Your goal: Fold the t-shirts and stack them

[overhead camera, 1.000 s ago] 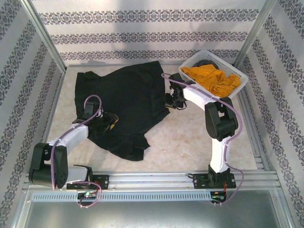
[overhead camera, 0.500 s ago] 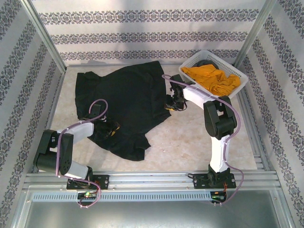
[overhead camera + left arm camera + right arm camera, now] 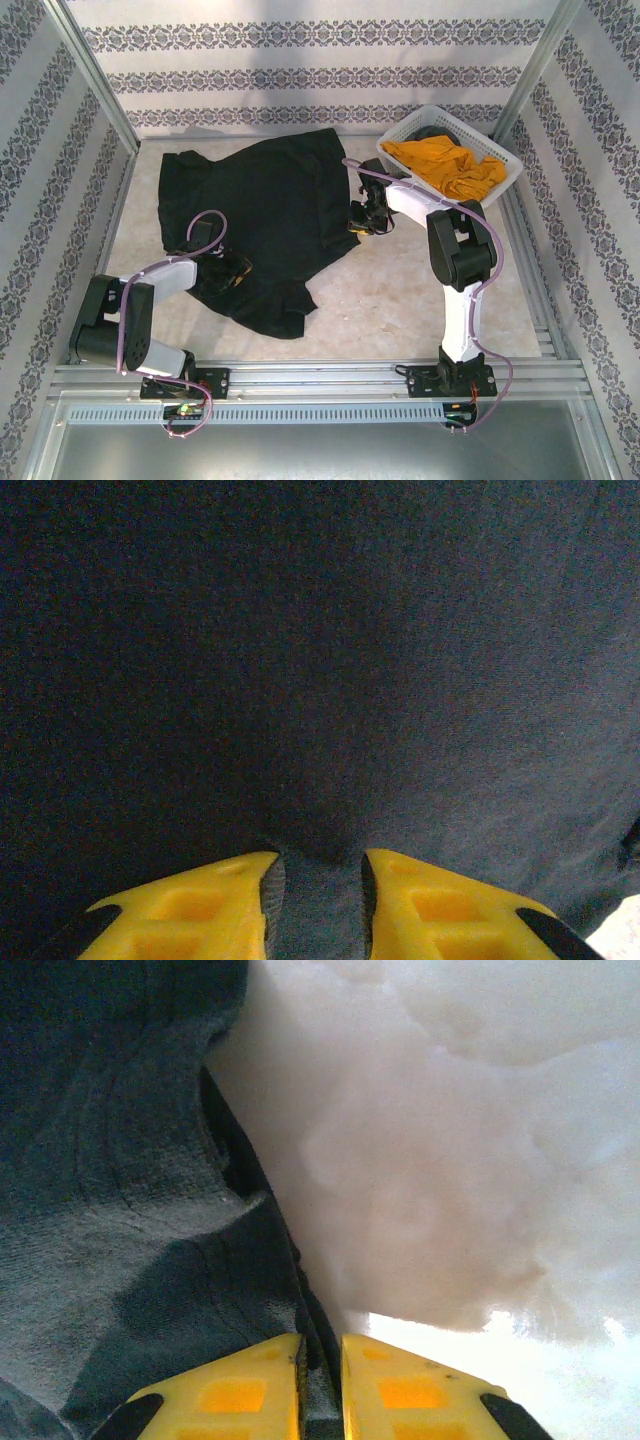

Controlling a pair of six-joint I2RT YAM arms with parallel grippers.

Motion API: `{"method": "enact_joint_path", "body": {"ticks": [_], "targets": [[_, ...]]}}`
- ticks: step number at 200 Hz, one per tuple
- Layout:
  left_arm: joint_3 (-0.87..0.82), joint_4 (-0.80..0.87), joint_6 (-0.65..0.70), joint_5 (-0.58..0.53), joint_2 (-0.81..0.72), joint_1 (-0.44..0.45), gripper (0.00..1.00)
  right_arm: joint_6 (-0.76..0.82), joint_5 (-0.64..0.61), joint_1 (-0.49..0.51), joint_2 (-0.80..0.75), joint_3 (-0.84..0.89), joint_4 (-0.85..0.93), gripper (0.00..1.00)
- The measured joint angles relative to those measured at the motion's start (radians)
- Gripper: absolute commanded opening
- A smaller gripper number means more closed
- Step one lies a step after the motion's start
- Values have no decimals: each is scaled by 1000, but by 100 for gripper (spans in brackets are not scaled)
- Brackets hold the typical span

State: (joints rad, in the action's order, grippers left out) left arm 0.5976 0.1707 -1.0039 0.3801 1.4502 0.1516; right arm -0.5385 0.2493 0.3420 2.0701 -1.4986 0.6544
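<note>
Left arm now sits pulled back toward its base, left fingers (image 3: 190,910) still closing over the black t-shirt (image 3: 270,200) spread on the bench (image 3: 400,290), right fingers (image 3: 420,1390) closing at its right edge, so neither fold grip is set yet.

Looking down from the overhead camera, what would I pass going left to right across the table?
Left arm's shoulder → black t-shirt → right gripper, at the shirt's right edge → mustard-orange t-shirt, lying in the white basket.
</note>
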Motion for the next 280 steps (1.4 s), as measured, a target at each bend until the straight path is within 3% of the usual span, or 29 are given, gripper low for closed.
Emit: {"method": "enact_joint_path", "body": {"ticks": [57, 121, 189, 249, 255, 269, 280], "targets": [[-5, -4, 0, -2, -4, 0, 30, -5, 2, 0, 13, 0, -2, 0], [1, 7, 0, -23, 1, 5, 28, 2, -36, -27, -10, 0, 0, 0], [30, 52, -15, -76, 14, 2, 27, 41, -82, -137, -100, 35, 12, 0], [90, 216, -3, -196, 6, -26, 27, 72, -148, -244, -143, 128, 70, 0], [94, 235, 0, -210, 3, -30, 28, 74, -152, -250, -145, 131, 76, 5], [101, 278, 6, -231, -4, -34, 30, 74, -166, -257, -145, 137, 84, 30], [106, 307, 9, -243, -10, -34, 33, 74, -183, -260, -151, 146, 82, 38]]}}
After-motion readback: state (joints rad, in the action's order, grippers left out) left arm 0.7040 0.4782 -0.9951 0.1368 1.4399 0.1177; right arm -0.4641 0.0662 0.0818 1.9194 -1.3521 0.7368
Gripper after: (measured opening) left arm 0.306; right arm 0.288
